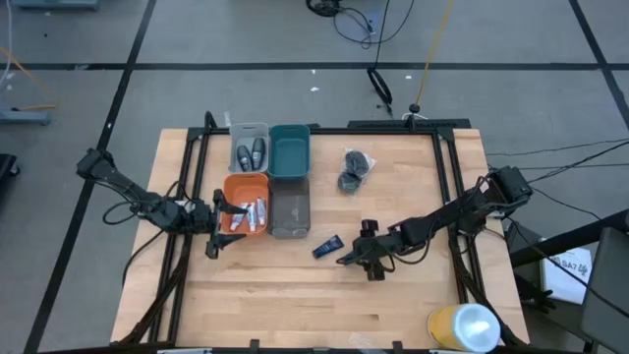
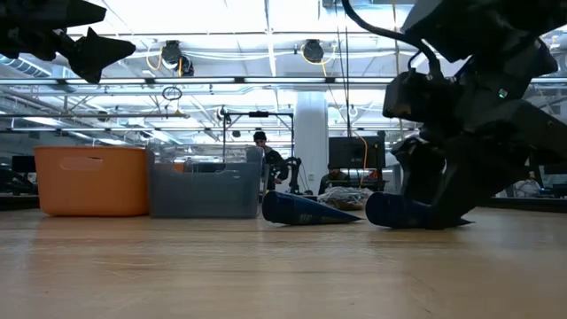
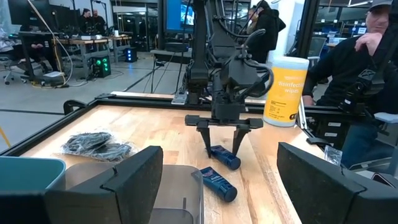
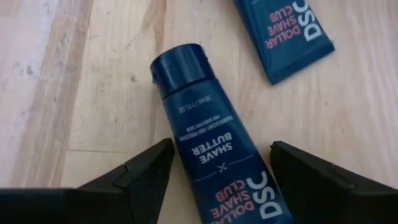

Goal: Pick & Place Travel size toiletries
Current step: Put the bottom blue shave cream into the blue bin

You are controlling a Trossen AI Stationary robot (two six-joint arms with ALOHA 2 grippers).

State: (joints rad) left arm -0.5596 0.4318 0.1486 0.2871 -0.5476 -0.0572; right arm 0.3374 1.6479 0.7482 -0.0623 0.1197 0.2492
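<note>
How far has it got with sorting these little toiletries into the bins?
Partway. Done: white tubes lie in the orange bin, two grey bottles in the light grey bin. In hand: the right gripper, open, straddles a blue tube on the table. Left: that tube, the second blue tube and two dark puffs. The left gripper waits, open, by the orange bin.

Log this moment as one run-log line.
right claw: open, straddling blue tube on table | left claw: open, over orange bin | second tube: loose
</note>
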